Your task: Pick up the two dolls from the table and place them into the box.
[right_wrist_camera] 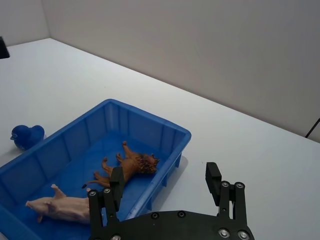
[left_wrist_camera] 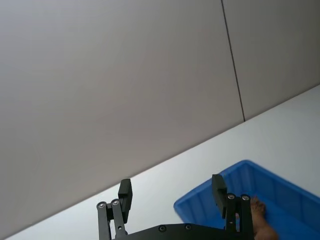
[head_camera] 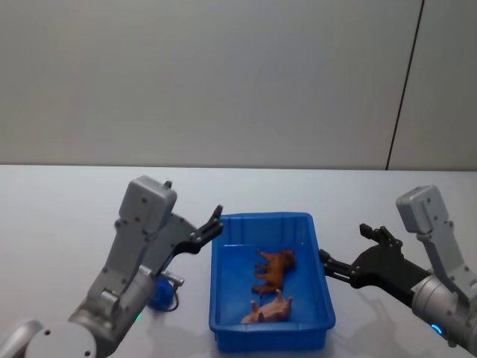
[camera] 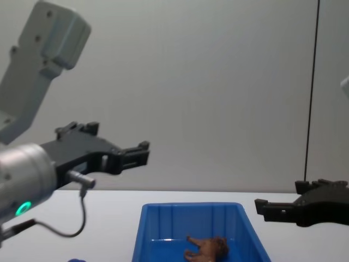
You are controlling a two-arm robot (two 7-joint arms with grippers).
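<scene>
Lowering the left gripper (head_camera: 212,226), jaws released like the right gripper (head_camera: 344,242), we should straddle the blue doll (right_wrist_camera: 27,136), seemingly near the table's (head_camera: 59,201) front edge.

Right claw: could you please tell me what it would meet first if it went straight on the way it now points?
Probably the right wall of the box: the open right claw points at it from about rim height, though depth is unclear.

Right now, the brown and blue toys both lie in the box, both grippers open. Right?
No: the blue toy sits on the table beside the box (right wrist view). The brown toy is inside; left gripper and right gripper are open.
</scene>
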